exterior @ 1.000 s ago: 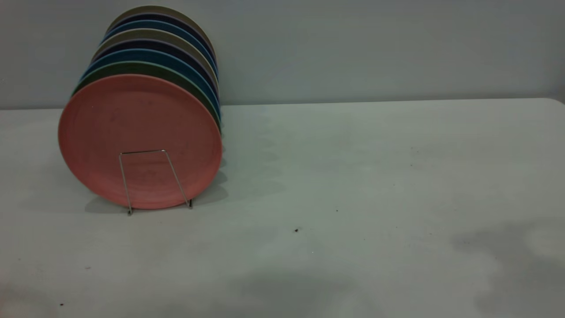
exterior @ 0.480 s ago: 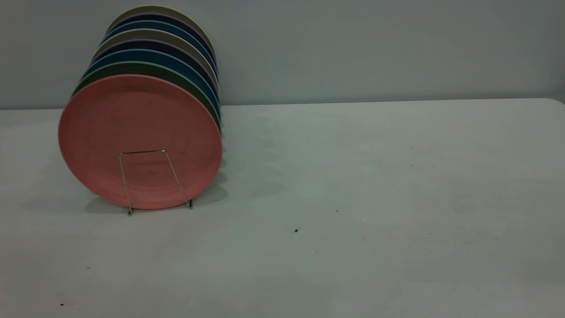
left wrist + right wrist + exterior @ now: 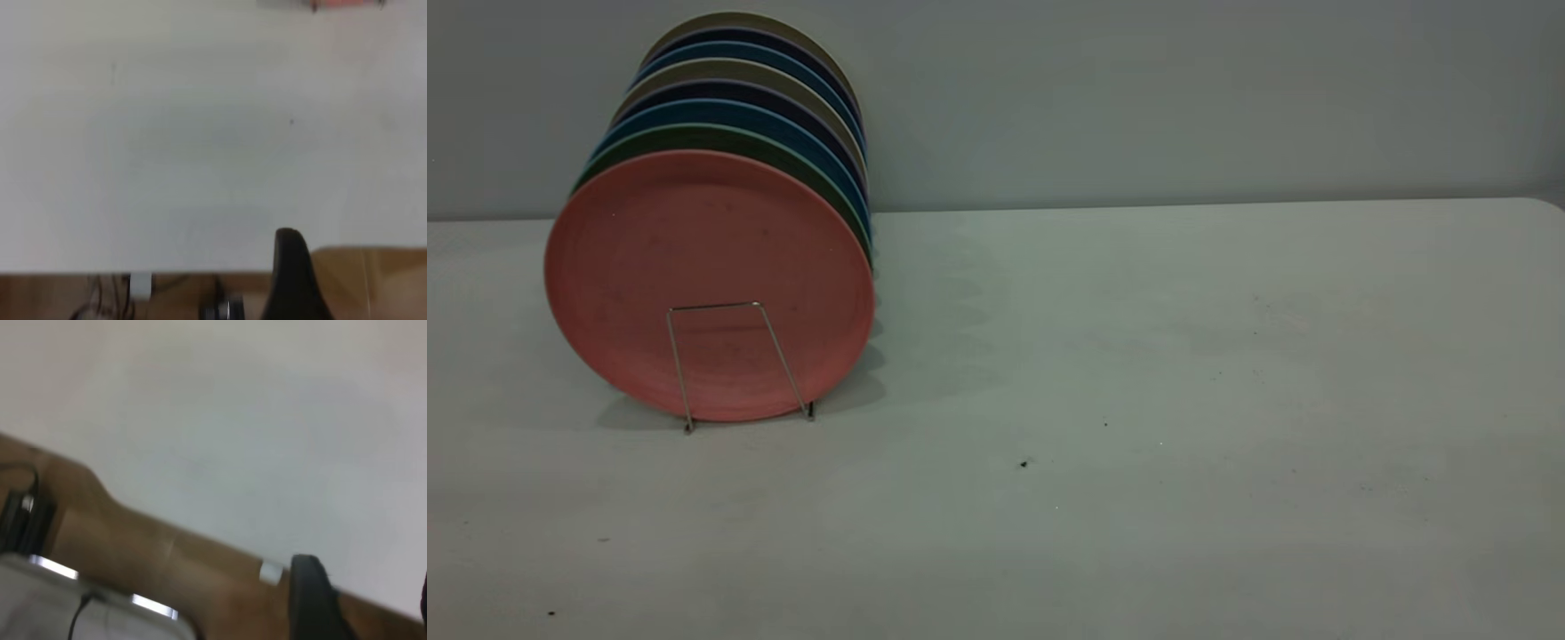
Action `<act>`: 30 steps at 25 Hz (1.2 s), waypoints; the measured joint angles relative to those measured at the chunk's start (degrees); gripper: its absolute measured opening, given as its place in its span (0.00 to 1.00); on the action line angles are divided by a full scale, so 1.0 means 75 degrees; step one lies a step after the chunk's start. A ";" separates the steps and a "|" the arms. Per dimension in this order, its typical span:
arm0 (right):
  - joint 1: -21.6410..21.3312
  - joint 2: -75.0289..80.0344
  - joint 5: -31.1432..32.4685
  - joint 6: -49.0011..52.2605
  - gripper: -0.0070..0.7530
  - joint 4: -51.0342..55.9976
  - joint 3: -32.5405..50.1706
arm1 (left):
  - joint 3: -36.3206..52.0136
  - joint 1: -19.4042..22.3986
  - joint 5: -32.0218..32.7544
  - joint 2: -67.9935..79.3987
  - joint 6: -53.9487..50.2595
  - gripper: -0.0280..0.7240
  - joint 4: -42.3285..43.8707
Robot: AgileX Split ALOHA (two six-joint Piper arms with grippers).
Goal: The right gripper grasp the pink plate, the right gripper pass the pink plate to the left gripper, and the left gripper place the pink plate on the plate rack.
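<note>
Plate (image 3: 694, 258) sits upright at the front of the plate rack (image 3: 729, 364), pink face toward me, near the table's (image 3: 1138, 373) far left corner with a row of darker plates (image 3: 783, 98) stacked behind it. From the wrist views I see only 1 black finger of the left gripper (image 3: 293, 280) and 1 of the right gripper (image 3: 317, 600), each over the table's near edge, so I cannot tell whether either is spread or pressed together.
</note>
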 joint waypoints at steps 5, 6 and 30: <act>0.0000 -0.0481 -0.0355 -0.0151 0.52 0.0021 0.0224 | 0.0158 0.0000 -0.0091 -0.0886 0.0270 0.74 -0.0024; 0.0000 -0.0481 -0.0372 -0.0159 0.52 0.0031 0.0224 | 0.0237 0.0000 -0.0112 -0.0935 0.0428 0.74 -0.0099; 0.0000 -0.0484 -0.0412 -0.0285 0.52 0.0260 0.0271 | 0.0286 0.0000 -0.0208 -0.0943 0.1518 0.74 -0.1302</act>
